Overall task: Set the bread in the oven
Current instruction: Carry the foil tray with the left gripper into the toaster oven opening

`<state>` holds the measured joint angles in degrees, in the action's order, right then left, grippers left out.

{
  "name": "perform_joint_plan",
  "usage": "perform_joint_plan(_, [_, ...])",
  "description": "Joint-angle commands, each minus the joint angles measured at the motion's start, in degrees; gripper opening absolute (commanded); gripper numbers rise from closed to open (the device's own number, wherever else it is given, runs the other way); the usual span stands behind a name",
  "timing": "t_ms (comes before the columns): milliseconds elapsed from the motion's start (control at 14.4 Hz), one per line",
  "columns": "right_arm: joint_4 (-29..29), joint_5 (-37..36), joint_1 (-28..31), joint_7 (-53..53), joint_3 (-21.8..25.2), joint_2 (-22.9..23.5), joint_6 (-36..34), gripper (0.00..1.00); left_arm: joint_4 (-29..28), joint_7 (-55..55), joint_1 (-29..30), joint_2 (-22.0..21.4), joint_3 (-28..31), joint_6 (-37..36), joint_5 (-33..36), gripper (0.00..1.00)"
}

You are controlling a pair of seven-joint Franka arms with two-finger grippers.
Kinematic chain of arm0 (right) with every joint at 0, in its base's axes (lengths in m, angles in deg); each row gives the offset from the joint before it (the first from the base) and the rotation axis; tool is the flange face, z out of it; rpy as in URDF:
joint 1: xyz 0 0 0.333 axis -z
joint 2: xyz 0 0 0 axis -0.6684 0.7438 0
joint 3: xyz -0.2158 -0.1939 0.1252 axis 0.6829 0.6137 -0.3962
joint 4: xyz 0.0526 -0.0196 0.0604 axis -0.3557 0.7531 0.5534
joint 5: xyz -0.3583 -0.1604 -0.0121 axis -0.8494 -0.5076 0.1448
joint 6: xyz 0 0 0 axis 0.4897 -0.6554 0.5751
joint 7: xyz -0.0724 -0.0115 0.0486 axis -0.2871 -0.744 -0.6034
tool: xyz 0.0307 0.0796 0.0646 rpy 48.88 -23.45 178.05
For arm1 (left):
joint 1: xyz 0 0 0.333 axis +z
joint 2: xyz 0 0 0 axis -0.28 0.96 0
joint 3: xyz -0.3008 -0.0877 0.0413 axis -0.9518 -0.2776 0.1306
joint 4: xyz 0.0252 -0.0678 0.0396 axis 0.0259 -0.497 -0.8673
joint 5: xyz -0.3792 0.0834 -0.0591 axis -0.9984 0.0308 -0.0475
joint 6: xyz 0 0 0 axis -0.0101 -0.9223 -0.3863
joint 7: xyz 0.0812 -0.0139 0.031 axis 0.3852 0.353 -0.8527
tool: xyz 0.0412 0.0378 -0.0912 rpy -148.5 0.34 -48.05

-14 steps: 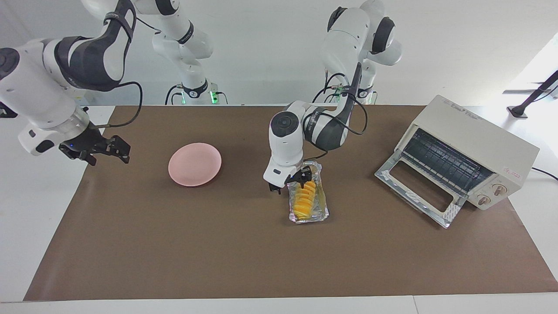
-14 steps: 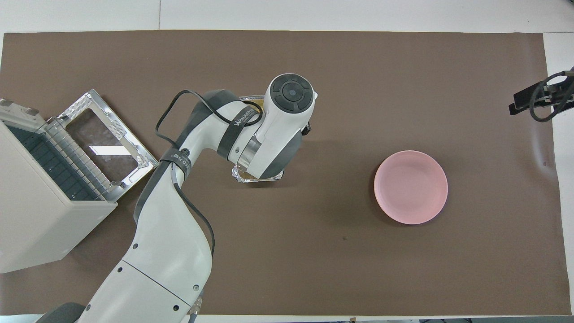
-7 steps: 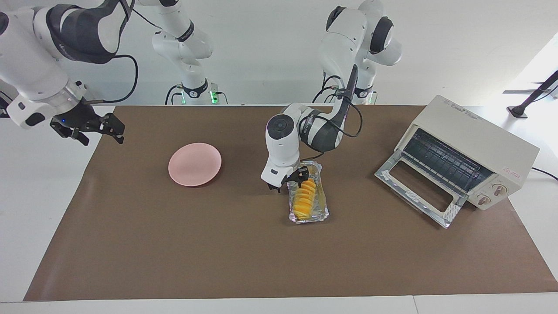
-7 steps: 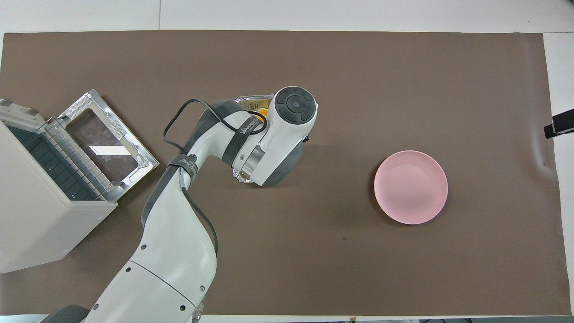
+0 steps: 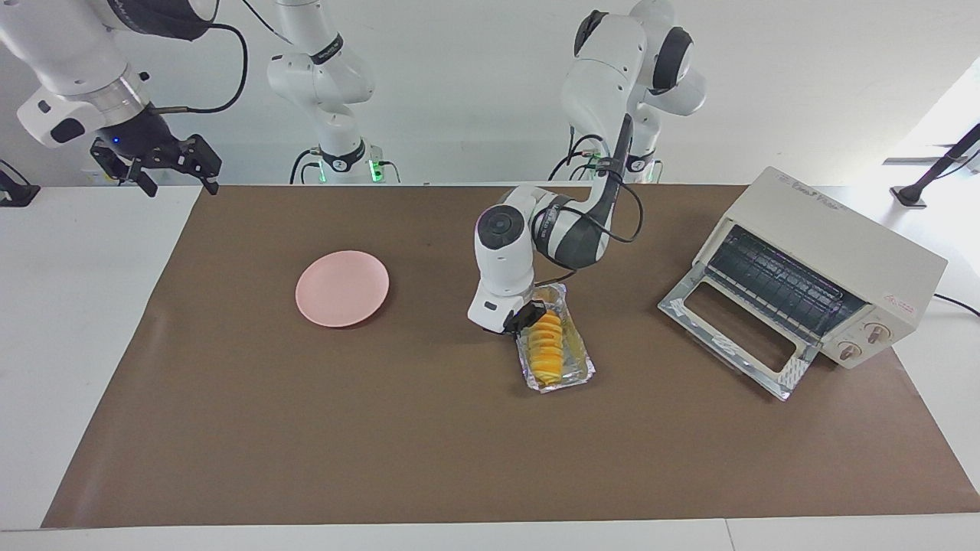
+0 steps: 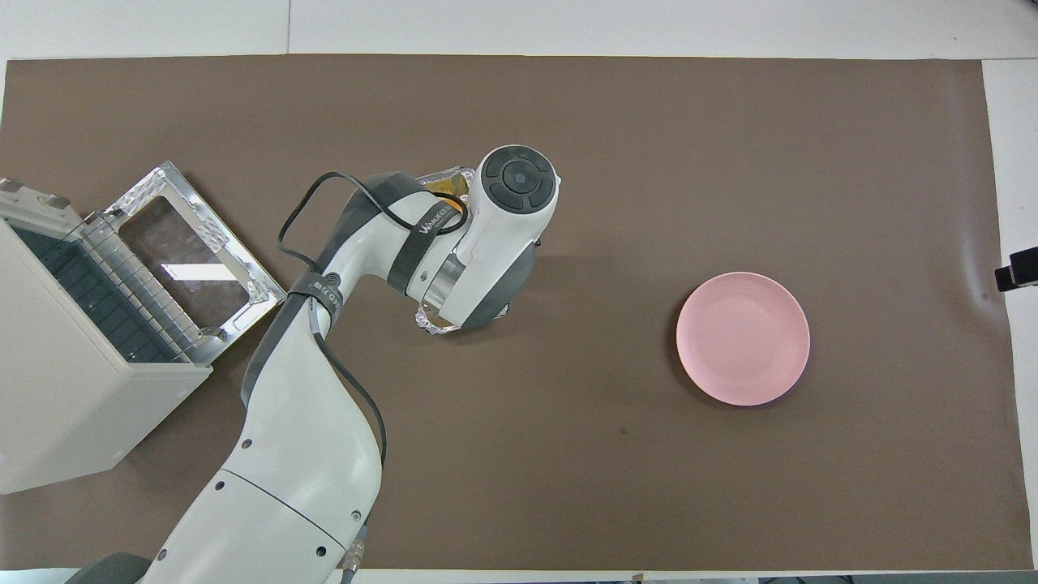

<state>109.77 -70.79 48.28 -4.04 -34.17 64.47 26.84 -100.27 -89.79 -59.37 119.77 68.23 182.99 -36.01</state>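
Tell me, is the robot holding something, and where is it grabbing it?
The left gripper seems to pinch the foil tray by its rim at the end nearer the robots, beside the bread. The right gripper holds nothing.

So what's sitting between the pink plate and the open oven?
In the facing view, the bread in its foil tray, with the left gripper at it.

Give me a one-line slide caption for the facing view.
Left gripper at the foil tray holding bread; oven open; right gripper waits.
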Motion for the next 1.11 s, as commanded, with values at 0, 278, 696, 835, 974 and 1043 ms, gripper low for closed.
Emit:
perform_joint_plan(0, [3.11, -1.04, 0.43, -2.15, -0.79, -1.77, 2.54, 1.0, 0.55, 0.08, 0.04, -2.82, 1.32, -4.69, 0.7, 0.0])
perform_joint_plan(278, [3.64, -0.95, 0.52, -3.2, -0.88, -1.68, 5.51, 1.0, 2.93, 0.25, 1.44, -3.26, 4.39, -6.81, 0.17, 0.0])
perform_joint_plan(696, [3.29, -0.95, 0.52, -3.56, -1.4, -1.51, 5.7, 1.0, 2.76, 3.14, 6.62, -3.26, 4.39, -4.53, 0.61, 0.0])
perform_joint_plan(835, [3.55, -0.69, 0.52, -3.3, -1.4, -1.68, 4.22, 1.0, 2.76, 3.68, 9.17, -3.44, 4.48, -5.05, 0.61, 0.0])
perform_joint_plan(974, [3.55, -0.69, 0.34, -3.47, -1.75, -1.68, 3.33, 1.0, 2.15, 3.85, 12.77, -5.45, 4.39, -5.14, 0.79, 0.0])
perform_joint_plan(1043, [3.55, -0.69, 0.34, -3.47, -2.02, -1.68, 3.33, 1.0, 1.62, 4.55, 14.27, -6.07, 4.39, -5.23, 0.79, 0.0])
